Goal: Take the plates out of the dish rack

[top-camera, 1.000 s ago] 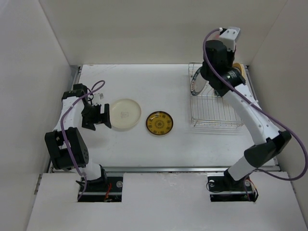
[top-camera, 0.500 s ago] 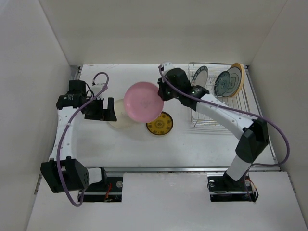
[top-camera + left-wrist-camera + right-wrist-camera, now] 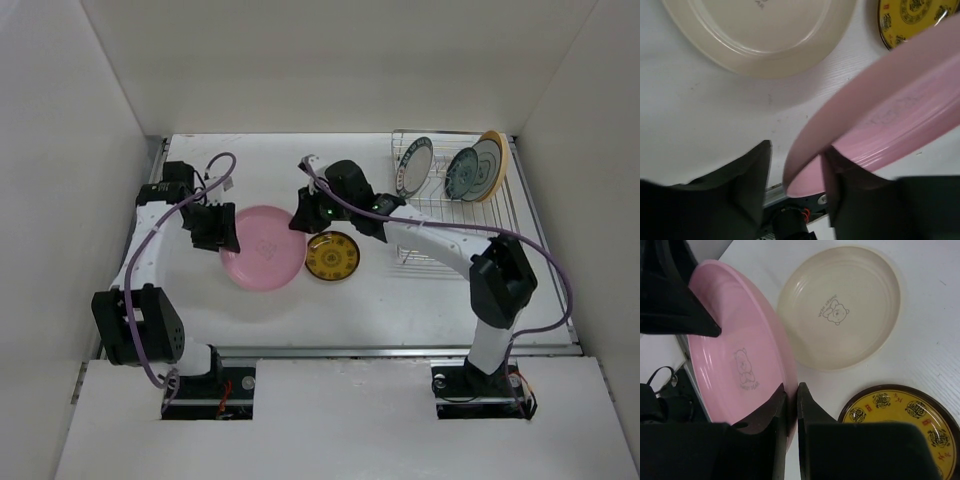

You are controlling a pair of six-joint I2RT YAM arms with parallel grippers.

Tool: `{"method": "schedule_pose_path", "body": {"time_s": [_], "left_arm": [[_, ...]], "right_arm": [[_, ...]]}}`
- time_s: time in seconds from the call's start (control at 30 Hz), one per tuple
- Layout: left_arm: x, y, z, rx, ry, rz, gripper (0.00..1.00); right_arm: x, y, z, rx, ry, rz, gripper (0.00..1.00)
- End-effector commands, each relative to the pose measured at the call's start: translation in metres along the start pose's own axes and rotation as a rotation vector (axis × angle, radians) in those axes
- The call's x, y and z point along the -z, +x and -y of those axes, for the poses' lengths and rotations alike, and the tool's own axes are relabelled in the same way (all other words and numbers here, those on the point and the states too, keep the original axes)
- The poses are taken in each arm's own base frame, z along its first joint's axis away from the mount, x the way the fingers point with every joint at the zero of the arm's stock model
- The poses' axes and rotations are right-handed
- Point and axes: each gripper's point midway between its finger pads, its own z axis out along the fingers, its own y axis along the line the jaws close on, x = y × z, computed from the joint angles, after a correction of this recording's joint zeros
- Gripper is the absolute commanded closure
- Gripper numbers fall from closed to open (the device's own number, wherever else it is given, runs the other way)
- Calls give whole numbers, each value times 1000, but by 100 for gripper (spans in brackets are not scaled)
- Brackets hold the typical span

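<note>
A pink plate (image 3: 262, 250) hangs tilted over the table's left-middle. It covers the cream plate (image 3: 840, 305) in the top view. My right gripper (image 3: 792, 387) is shut on its right rim, also seen in the top view (image 3: 300, 218). My left gripper (image 3: 797, 147) straddles the pink plate's (image 3: 880, 115) left rim. Its jaws are narrow, one finger against the rim and a gap at the other. The dish rack (image 3: 450, 235) at the back right holds a blue-rimmed plate (image 3: 412, 166), a teal plate (image 3: 462, 173) and a yellow-orange plate (image 3: 493, 160), all upright.
A gold-patterned plate (image 3: 332, 256) lies flat on the table just right of the pink one, under the right forearm. The cream plate (image 3: 765, 35) lies flat below the pink plate. White walls close in on both sides and the back.
The right arm has carried the pink plate left and down over the cream plate. The left gripper has moved onto its left rim and its jaws have narrowed.
</note>
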Motion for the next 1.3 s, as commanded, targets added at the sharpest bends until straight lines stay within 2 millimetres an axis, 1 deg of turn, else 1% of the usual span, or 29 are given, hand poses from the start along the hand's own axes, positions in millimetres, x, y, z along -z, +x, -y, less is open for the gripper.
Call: {"method": "schedule_pose_path", "body": {"time_s": [0.0, 0.03, 0.07, 0.1, 0.2, 0.23, 0.27, 0.3, 0.37, 0.4, 0.43, 0.47, 0.5, 0.53, 0.57, 0.6, 0.63, 0.67, 0.7, 0.73, 0.83, 0.87, 0.93, 1.03, 1.07, 1.1, 1.17, 1.2, 1.27], "left_arm": [[4, -6, 3, -19, -7, 18, 65], [4, -4, 3, -15, -6, 8, 75], [2, -3, 2, -21, -4, 0, 92], [2, -3, 0, -21, -16, -2, 99], [1, -3, -3, -11, -22, -27, 100], [-3, -2, -4, -6, -19, -41, 100], [-3, -4, -7, 4, -36, -43, 100], [-5, -3, -12, 16, -61, -55, 100], [-6, -11, -19, 26, -91, -60, 100], [-6, -14, -26, 53, -113, -58, 100], [-6, -19, -32, 49, -140, -50, 100], [-5, -27, -41, 85, -150, -39, 100], [-5, -32, -45, 93, -153, -35, 100], [-6, -35, -49, 103, -164, -38, 100], [-8, -37, -50, 107, -162, -50, 100], [-13, -41, -53, 115, -159, -72, 100], [-17, -44, -55, 117, -158, -79, 100], [-21, -45, -51, 124, -125, -90, 100], [-29, -49, -54, 130, -113, -104, 100], [-32, -48, -53, 137, -101, -123, 100], [-48, -49, -51, 157, -45, -156, 100], [-50, -47, -50, 165, -31, -174, 100], [-61, -42, -48, 169, 14, -225, 100], [-67, -35, -50, 179, 22, -270, 100], [-72, -29, -52, 191, 19, -304, 93], [-74, -30, -55, 190, 9, -308, 83], [-79, -24, -64, 196, -27, -351, 64], [-78, -21, -67, 196, -43, -364, 47], [-78, -16, -80, 186, -112, -390, 43]], "right_arm": [[-2, -21, -41, 15, -180, 73, 100], [-5, -18, -39, 2, -177, 63, 100], [-5, -17, -39, 2, -177, 63, 100], [-6, -18, -37, 1, -169, 66, 100], [-10, -17, -36, -6, -163, 50, 100], [-12, -18, -33, -12, -145, 42, 97], [-15, -19, -32, -12, -146, 43, 97], [-14, -19, -30, -18, -126, 34, 86], [-12, -28, -24, -22, -74, 50, 72], [-12, -21, -18, -34, -41, 28, 60], [-6, -31, -19, -30, -24, 49, 59], [0, -39, -10, -33, 26, 75, 59], [14, -52, -8, -42, 52, 118, 57], [21, -55, -5, -53, 84, 130, 55], [33, -63, 13, -77, 156, 163, 53], [40, -63, 19, -82, 183, 174, 53], [57, -73, 18, -79, 196, 212, 53], [62, -73, 18, -78, 204, 220, 53], [68, -71, 26, -87, 228, 223, 53], [79, -74, 28, -89, 235, 236, 53], [87, -70, 32, -94, 254, 241, 53], [88, -66, 33, -96, 256, 236, 53], [87, -60, 35, -100, 262, 219, 53], [87, -60, 33, -100, 250, 214, 53], [87, -60, 33, -100, 250, 214, 53], [86, -59, 32, -99, 242, 211, 53], [86, -59, 32, -99, 242, 211, 53], [86, -59, 32, -99, 242, 211, 53], [86, -59, 32, -99, 242, 211, 53]]}}
